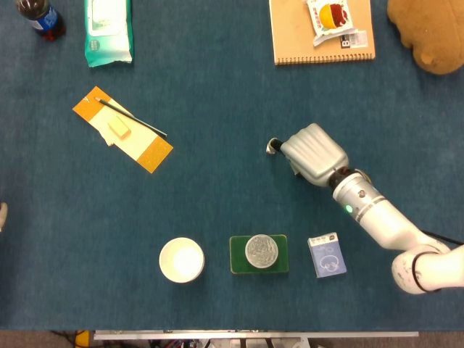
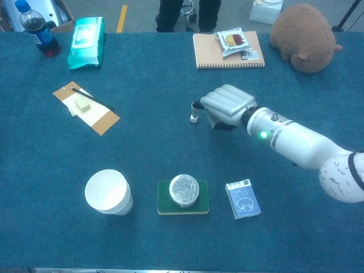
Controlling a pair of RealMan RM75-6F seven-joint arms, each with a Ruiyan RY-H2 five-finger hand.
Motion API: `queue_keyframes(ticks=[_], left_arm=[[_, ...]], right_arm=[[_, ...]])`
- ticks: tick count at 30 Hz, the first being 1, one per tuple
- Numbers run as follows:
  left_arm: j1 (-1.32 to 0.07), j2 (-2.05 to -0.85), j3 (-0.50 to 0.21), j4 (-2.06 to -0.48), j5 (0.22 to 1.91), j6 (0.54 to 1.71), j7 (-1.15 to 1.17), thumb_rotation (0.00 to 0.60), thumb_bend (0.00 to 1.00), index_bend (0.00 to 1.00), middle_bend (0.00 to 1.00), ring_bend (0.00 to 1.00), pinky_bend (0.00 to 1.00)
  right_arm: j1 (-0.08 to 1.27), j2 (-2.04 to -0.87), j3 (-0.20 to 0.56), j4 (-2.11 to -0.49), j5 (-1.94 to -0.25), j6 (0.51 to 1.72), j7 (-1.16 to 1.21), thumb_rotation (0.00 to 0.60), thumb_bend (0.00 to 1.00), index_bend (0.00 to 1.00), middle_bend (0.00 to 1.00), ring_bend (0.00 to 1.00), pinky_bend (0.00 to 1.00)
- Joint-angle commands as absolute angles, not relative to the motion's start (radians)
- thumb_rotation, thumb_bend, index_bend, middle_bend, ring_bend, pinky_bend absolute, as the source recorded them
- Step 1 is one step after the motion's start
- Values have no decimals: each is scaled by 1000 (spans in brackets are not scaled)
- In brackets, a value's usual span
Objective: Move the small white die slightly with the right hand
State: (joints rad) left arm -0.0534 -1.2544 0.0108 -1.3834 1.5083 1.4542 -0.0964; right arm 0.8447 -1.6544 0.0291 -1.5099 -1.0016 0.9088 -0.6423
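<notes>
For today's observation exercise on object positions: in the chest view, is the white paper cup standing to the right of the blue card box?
No: the white paper cup stands at the lower left of the table, well to the left of the blue card box.

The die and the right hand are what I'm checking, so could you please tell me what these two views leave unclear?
- Head view: the die is mostly covered by a fingertip of the right hand; its top face is hidden.
- Chest view: the die is too small to read pips, and whether the fingertip touches it cannot be told.
- Both views: the palm side is turned away, hiding all but a fingertip at the die.
- Left hand: not identifiable in either view.
</notes>
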Motion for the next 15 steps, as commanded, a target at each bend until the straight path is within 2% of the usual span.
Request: queue_keyframes(ticks=[1, 15], left_arm=[[-54, -1255, 11, -1383, 1508, 1453, -96, 600, 400, 331, 328, 339, 538], [-52, -1256, 11, -1380, 1507, 1452, -98, 600, 400, 331, 328, 339, 538]], right_arm=[[841, -1646, 26, -1520, -1003, 911, -646, 600, 1000, 324, 971, 903, 826], [856, -1669, 30, -1501, -977, 883, -671, 600, 1000, 324, 971, 903, 826]])
